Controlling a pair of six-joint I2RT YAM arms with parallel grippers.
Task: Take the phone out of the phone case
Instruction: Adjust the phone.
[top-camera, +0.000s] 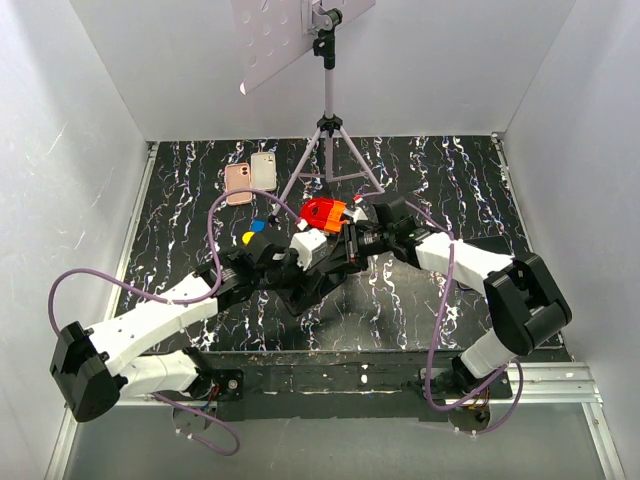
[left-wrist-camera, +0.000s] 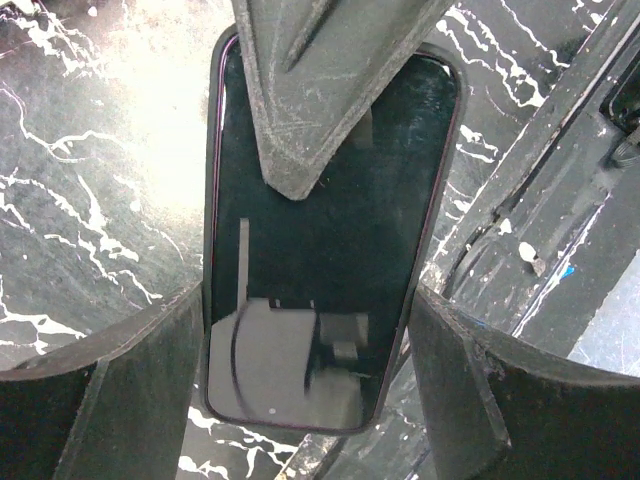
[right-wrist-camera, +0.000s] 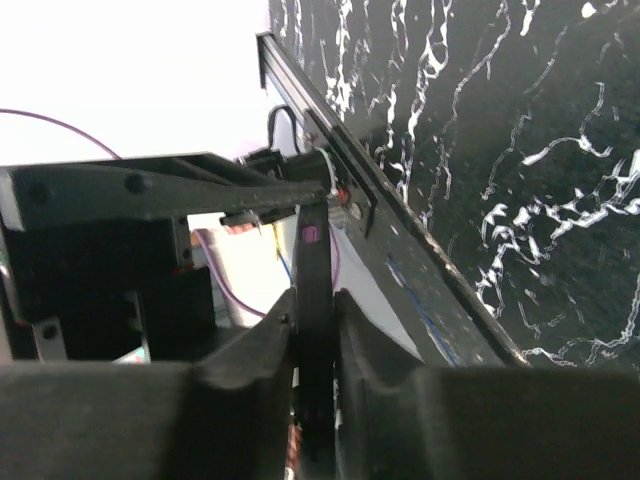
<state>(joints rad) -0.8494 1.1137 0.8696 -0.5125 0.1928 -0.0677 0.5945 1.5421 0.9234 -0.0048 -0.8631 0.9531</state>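
Now, just in front of the tripod, the phone is gripped from both sides at once. The left arm is stretched in from the tripod's front-left and the right arm from its front-right, and they meet over the dark marbled bench. In the left wrist view the dark screen is seen face-on, with the thin maroon rim of the phone case wrapped round it, so the phone is seated in its case.

The left jaws are clenched on the phone. One finger is pressed to one long edge and its partner to the opposite edge, at the end nearer that camera. The right jaws are clamped on it as well. One of their fingers is laid across the glass at the far end, and in the right wrist view the handset is seen edge-on, pinched tight between the two pads. It is lifted clear of the bench.

Between the tripod and the meeting arms a red and orange object is seen. Left of the tripod's feet, two pale handsets are laid flat side by side, and nearer the arms a yellow piece and a blue piece are spotted.
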